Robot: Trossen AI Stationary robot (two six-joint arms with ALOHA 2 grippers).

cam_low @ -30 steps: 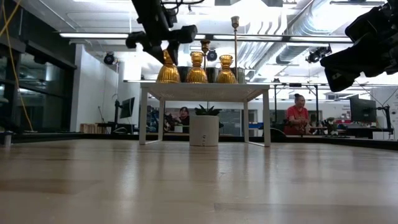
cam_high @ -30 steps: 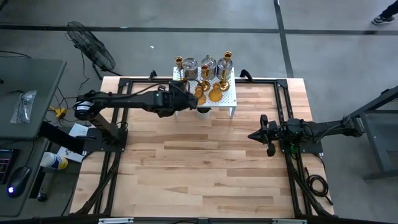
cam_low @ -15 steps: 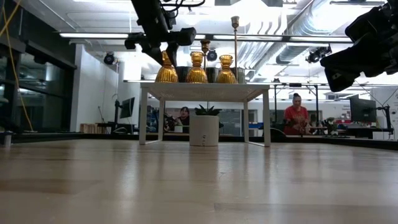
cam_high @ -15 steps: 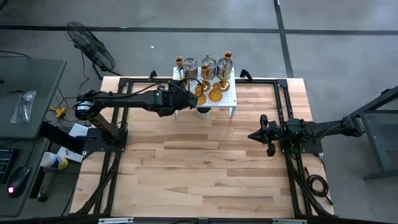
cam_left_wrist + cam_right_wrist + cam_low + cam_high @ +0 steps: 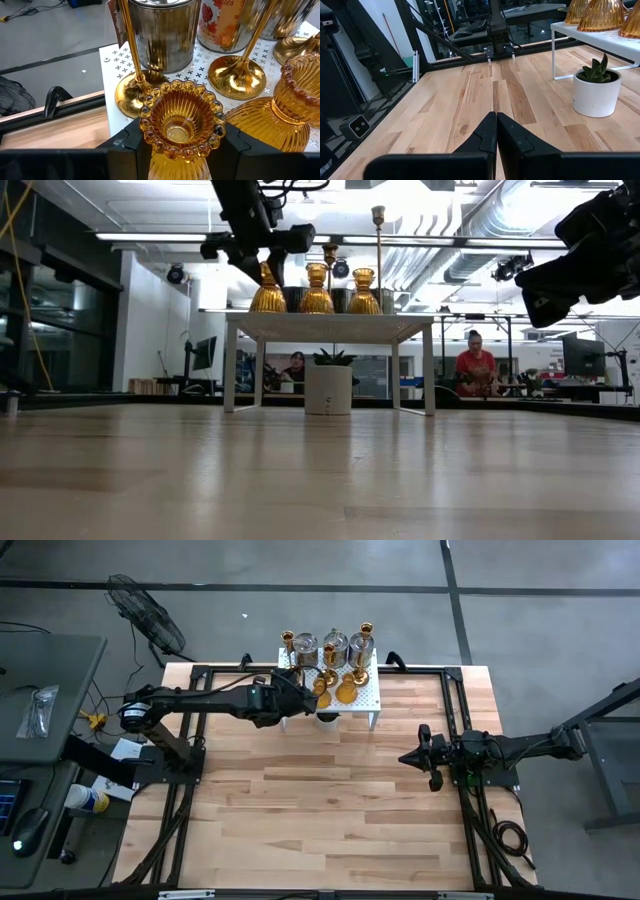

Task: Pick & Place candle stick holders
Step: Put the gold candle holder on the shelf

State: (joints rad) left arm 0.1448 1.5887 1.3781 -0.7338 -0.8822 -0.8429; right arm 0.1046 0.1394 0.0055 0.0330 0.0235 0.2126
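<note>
Several candle stick holders stand on a white perforated rack point(image 5: 372, 700) at the table's far edge: slim gold candlesticks point(image 5: 141, 90), silvery jars point(image 5: 162, 35) and squat amber ones point(image 5: 317, 290). My left gripper point(image 5: 181, 145) is at the rack's left end. Its fingers are either side of the leftmost amber holder point(image 5: 181, 120), just below its beaded cup. That holder stands upright on the rack by its base point(image 5: 268, 298). My right gripper point(image 5: 408, 757) is shut and empty, held over the right side of the table. My left gripper comes slanting down from the table's left, with one finger point(image 5: 131, 142) on each side of the amber holder's neck under the cup rim point(image 5: 150, 131). I cannot tell whether the fingers touch it.
A small white pot with a green plant point(image 5: 596, 92) stands on the table under the rack. A gold candlestick's round base point(image 5: 135, 92) and a second amber holder point(image 5: 280, 115) stand close beside the leftmost one. People sit in the room behind point(image 5: 477, 365).
</note>
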